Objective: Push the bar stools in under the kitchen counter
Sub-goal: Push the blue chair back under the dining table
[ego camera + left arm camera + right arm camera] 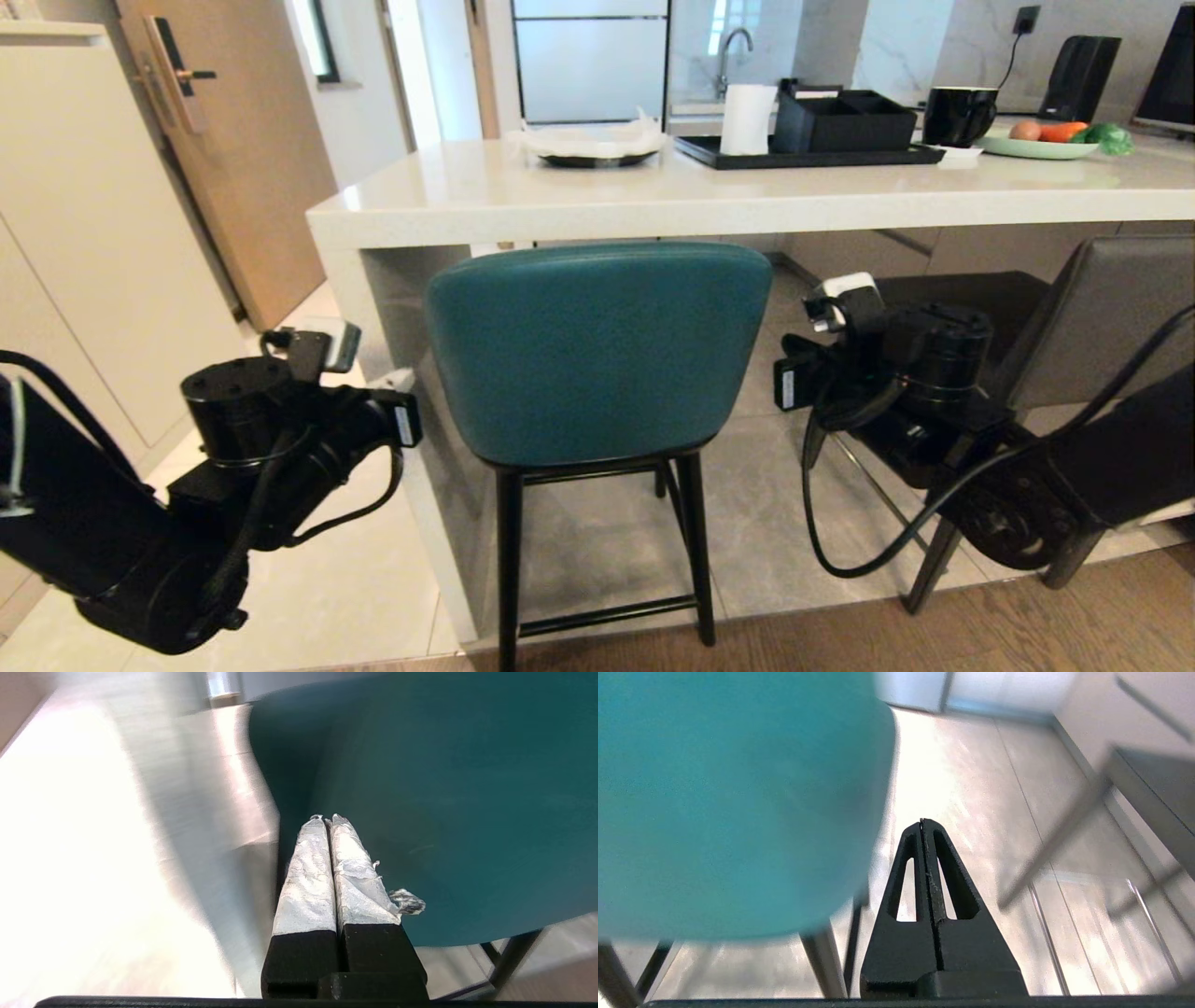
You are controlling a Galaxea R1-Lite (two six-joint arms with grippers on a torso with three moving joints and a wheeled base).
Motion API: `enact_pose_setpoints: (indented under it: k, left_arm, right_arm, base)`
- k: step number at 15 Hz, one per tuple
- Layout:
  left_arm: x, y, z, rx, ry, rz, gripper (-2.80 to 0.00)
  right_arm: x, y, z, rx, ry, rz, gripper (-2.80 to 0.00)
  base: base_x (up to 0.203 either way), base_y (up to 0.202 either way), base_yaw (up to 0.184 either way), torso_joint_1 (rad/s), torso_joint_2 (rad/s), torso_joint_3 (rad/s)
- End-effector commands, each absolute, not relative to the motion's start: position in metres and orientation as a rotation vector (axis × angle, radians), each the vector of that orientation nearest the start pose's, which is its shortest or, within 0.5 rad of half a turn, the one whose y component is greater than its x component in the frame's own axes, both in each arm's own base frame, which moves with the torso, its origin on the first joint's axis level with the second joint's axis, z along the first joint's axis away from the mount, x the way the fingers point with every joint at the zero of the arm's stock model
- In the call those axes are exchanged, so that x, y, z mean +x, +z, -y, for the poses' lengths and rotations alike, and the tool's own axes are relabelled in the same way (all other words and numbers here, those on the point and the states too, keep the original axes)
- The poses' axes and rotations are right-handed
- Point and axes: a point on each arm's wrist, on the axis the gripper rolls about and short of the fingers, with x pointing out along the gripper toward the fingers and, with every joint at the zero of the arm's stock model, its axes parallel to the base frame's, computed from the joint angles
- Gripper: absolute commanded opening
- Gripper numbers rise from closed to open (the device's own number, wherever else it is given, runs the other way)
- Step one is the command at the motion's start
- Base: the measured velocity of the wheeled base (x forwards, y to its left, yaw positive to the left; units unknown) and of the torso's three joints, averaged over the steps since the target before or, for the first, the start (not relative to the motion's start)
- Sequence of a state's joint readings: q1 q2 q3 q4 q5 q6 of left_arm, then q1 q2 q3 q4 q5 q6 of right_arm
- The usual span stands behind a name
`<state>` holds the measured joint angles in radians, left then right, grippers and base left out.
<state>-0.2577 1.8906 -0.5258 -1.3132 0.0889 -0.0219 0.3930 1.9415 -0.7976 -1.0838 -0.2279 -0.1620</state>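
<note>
Your left gripper (pixel 325 820) pressed together beside the teal stool (pixel 597 355), your right gripper (pixel 923 823) likewise together on its other side, teal stool's back at the tabletop (pixel 653 201) edge, grey stool (pixel 1102 317) further right

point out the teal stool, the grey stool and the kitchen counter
teal stool (pixel 597 350), head view, middle of its backrest
grey stool (pixel 1102 313), head view, its backrest
kitchen counter (pixel 747 201), head view, bare top near front edge
</note>
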Motion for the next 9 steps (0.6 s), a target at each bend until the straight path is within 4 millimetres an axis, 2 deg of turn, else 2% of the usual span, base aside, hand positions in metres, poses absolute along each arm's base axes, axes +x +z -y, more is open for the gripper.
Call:
enact_pose_setpoints:
  k: [1,6,9]
  left_arm:
    - [0.266,0.143,0.056,-0.033,-0.121,-0.009,-2.8]
    - [0.212,0.151,0.039,-0.059,-0.098,0.002,-2.8]
    - [0.179,0.168,0.032,-0.079,-0.078,0.088,-2.8]
  right_arm:
    - [0.286,0.167,-0.11,-0.141,0.145,-0.018,-2.8]
    - [0.225,0.189,-0.082,-0.099,0.096,0.035,-2.8]
    - [0.186,0.208,-0.064,-0.075,0.059,0.107,-2.8]
  base:
    - [0.0,0.0,0.0,0.0,0.0,0.0]
    - [0.0,0.0,0.0,0.0,0.0,0.0]
    - [0.0,0.0,0.0,0.0,0.0,0.0]
